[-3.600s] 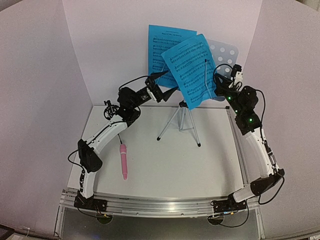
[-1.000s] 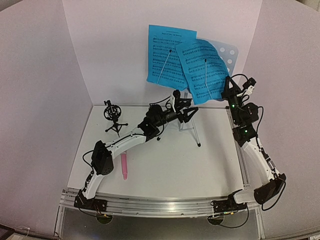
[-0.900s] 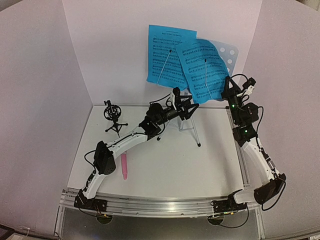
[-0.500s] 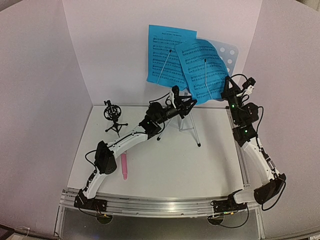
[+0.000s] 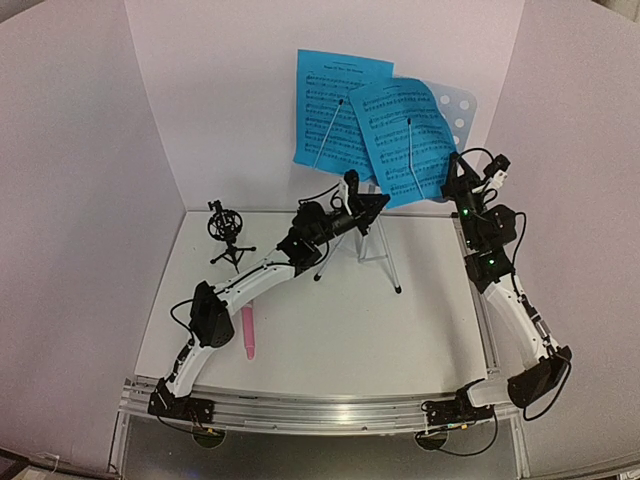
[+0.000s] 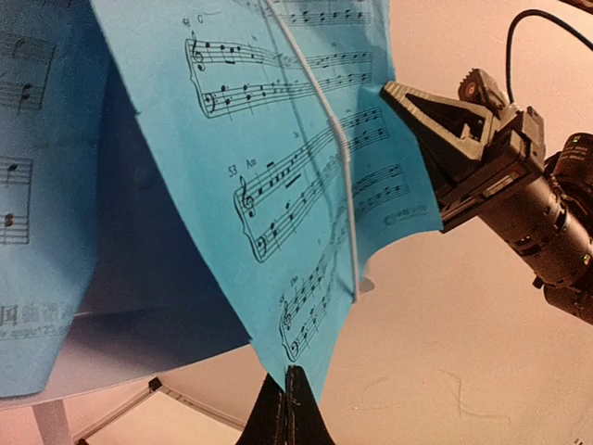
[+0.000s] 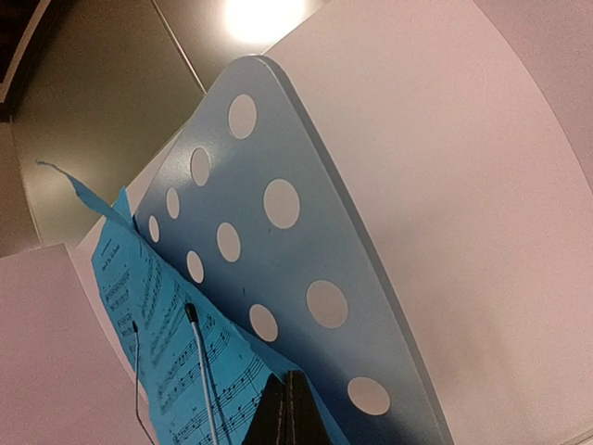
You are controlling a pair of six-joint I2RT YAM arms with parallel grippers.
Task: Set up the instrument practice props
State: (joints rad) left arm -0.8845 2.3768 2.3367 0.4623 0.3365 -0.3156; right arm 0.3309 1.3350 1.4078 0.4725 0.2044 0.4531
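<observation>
Left gripper (image 6: 287, 404) is now clamped shut on the bottom corner of the right sheet-music page (image 5: 405, 140); a second ago its jaws were open at that corner. Pink microphone (image 5: 247, 336) lies flat on the table (image 5: 400, 330) beside the left arm, unmoved. Mic holder (image 5: 228, 232) stands upright, back left. Right gripper (image 6: 398, 95) is closed as before, tip at that page's right edge; can't tell if it grips. Left sheet-music page (image 5: 330, 110) is unchanged on the stand.

White bench (image 5: 400, 340), seen from above my claws: the slim pink microphone (image 5: 247, 335) lies flat near its left edge. The black tripod mic holder (image 5: 227, 232) stands at far left, the music stand's silver tripod (image 5: 385, 260) mid-rear.
</observation>
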